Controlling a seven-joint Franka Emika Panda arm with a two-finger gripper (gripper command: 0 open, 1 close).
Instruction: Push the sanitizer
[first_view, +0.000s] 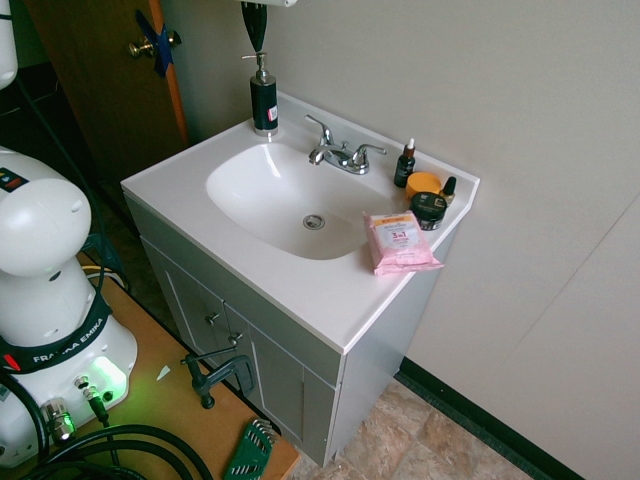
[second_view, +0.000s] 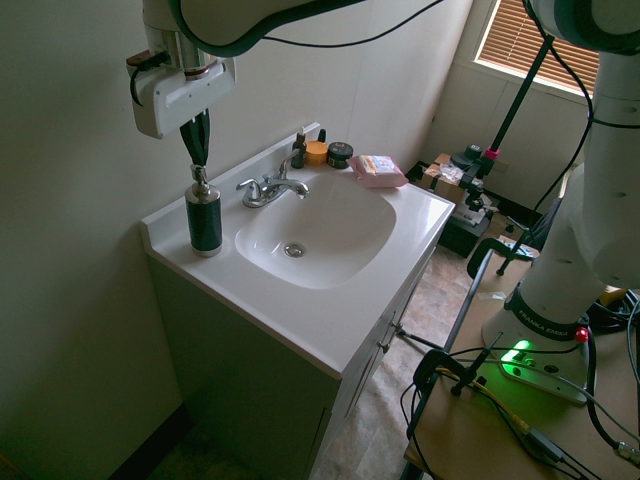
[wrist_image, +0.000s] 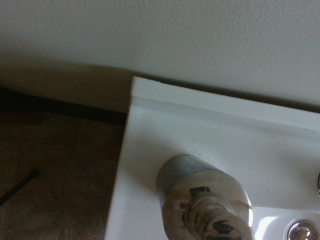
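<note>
We see the white sink counter (first_view: 290, 278) bearing everything; on its corner beside the basin (first_view: 255, 190) stands the upright sanitizer (first_view: 264, 104); the faucet (first_view: 345, 156) rises nearby; our fingers (second_view: 196, 138), closed together, hang pointing down right at its pump head (second_view: 200, 178).

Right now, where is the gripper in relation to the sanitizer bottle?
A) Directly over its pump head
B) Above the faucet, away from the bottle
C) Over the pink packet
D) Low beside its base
A: the closed gripper points down just over the pump head of the sanitizer, which stands upright on the countertop.
</note>
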